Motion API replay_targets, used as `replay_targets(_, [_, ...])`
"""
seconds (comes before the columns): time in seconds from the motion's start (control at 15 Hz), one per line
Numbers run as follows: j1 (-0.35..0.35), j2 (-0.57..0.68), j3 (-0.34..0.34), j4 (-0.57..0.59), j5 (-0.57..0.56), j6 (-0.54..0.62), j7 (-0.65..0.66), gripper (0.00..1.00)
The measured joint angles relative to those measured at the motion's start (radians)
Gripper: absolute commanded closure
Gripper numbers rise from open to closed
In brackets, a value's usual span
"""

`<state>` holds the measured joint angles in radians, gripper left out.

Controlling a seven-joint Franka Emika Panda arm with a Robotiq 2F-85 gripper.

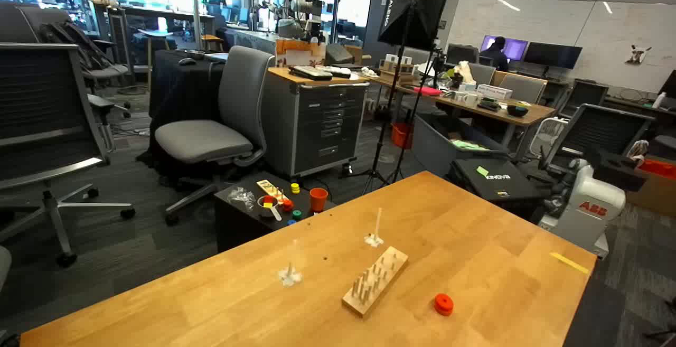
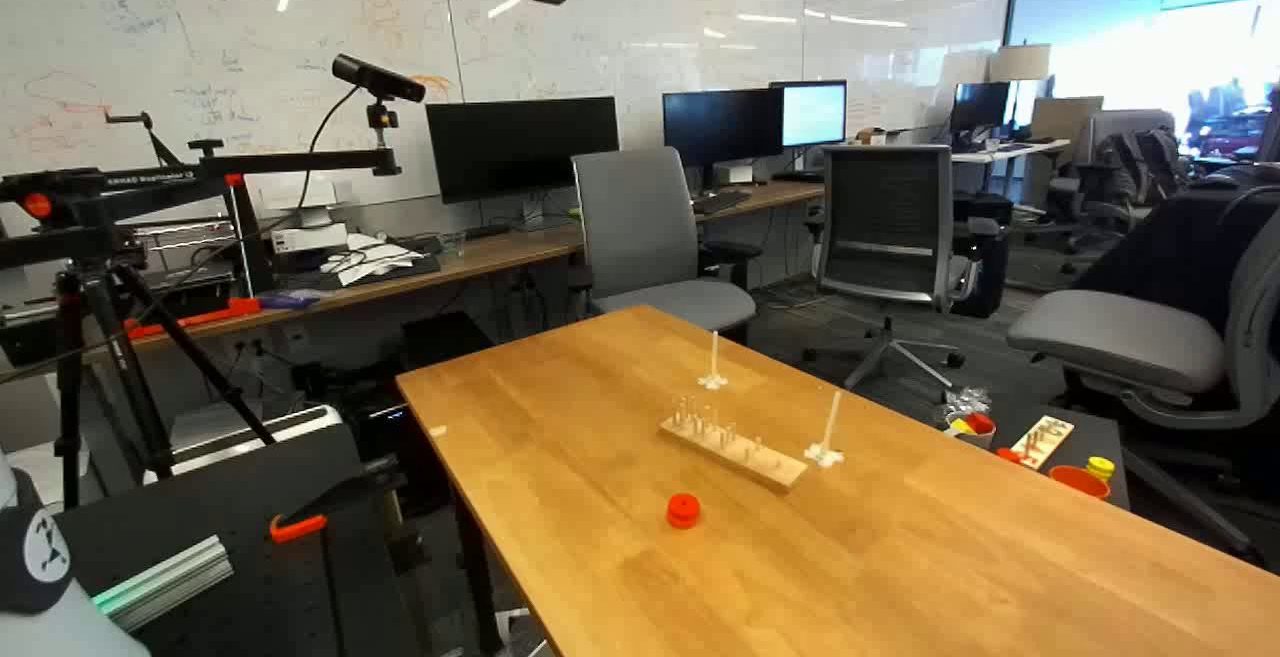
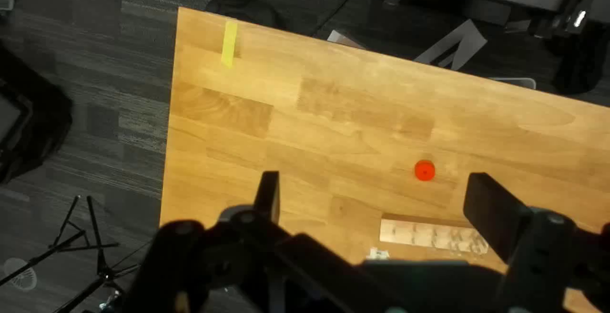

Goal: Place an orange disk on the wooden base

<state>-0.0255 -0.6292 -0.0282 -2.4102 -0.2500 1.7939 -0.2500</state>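
Wrist view has the end effector [image 3: 373, 179] spread wide and well above the bench [image 3: 295, 136], its two fingers [image 3: 493, 210] far apart. The disk [image 3: 424, 170] shows in the gap between them, nearer the finger that stands by one end of the base [image 3: 423, 235]; it rests on the bench, well below both. Relative to the base, the disk lies off one long side, near but apart, plain wood in between. In both exterior views it looks two-layered, and I cannot tell whether that is one piece or two stacked. The base lies flat, its upright pegs [image 1: 364, 283] stepping down from a tall end to a short one.

Past the disk, on the side away from the base, the bench's long edge runs roughly parallel to the base, with a band of open wood before it. Yellow tape [image 3: 229, 44] meets that edge close to a corner, well beyond the base's short-peg end. From that same end of the base the widest open wood spreads out towards the bench's end edge. Room is tighter across the base from the disk: two thin upright sticks [image 2: 714, 355] stand there on white feet [image 2: 824, 455], one near the short-peg end. Farther that way, beyond the bench, a low black box [image 1: 232, 236] carries an orange cup [image 1: 318, 203] and a second pegged board [image 1: 268, 186]
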Motion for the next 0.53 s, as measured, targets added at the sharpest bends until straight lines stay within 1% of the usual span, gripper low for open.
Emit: replay_targets(0.53, [0.0, -0.005, 0.0, 0.012, 0.0, 0.001, 0.0, 0.0])
